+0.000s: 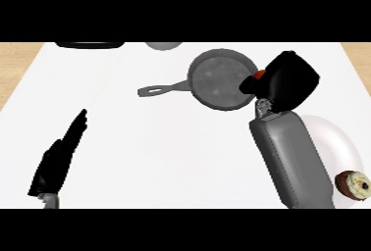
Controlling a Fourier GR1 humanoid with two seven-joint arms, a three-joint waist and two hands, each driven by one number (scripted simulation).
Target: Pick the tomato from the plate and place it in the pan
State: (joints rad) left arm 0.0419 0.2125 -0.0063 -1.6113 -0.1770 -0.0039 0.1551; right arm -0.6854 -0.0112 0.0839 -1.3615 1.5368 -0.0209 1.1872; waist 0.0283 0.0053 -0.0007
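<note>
Right hand (288,79) curled round the tomato (258,74), of which only a red sliver shows at the hand's nine o'clock; the hand also covers the pan (217,81) rim at three o'clock. Right forearm (286,157) hides the plate (337,142) along its nine o'clock side. Cut off at the view's limits, kinds indeterminable: dark flat object (88,44) at eleven o'clock, grey rounded object (163,46) at twelve, brown-rimmed round item (355,185) at four.
</note>
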